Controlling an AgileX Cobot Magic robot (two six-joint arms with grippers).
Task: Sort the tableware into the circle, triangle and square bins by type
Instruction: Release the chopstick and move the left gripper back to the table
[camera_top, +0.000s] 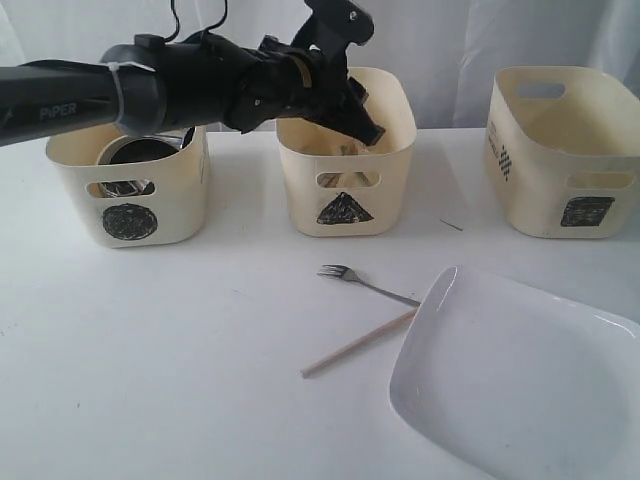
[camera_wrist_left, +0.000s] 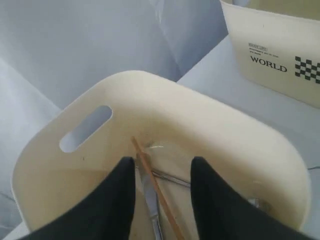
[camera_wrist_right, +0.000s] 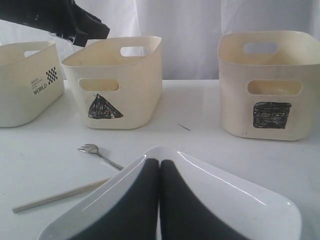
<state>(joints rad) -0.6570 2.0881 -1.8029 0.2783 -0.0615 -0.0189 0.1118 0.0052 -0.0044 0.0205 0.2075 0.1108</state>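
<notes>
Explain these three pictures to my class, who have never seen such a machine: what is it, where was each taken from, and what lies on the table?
It is a robot with two arms ending in jaws. One picture views the whole table; the other two come from wrist cameras. The left arm reaches over the triangle bin, jaws open, a chopstick lying inside. The right arm shows only its shut, empty jaws near the white plate. A fork and second chopstick lie loose on the table.
</notes>
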